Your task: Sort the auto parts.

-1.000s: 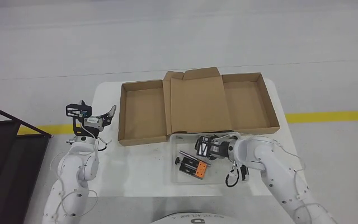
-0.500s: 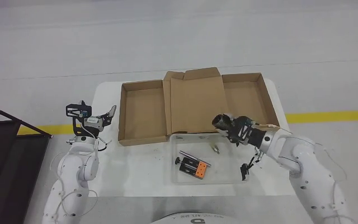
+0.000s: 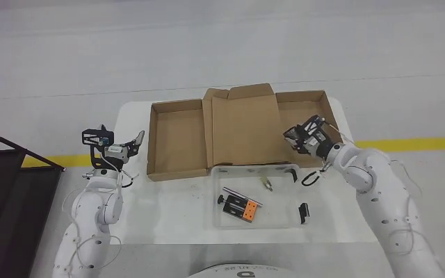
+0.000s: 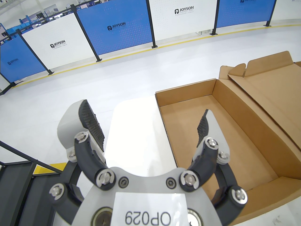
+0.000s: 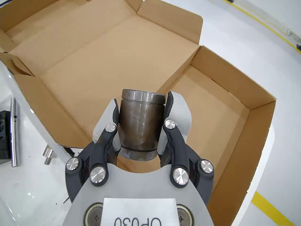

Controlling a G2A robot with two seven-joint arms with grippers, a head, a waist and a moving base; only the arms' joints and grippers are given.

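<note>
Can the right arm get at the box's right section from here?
Probably yes: the right pincer, shut on the metal cylinder, hangs at the edge of the right section, which is open, with nothing in the way.

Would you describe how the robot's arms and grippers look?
The arms are white, with thin cables alongside. The left gripper and right gripper have black linkages, silver screws, white-backed fingers with ribbed black pads, and a white printed label.
</note>
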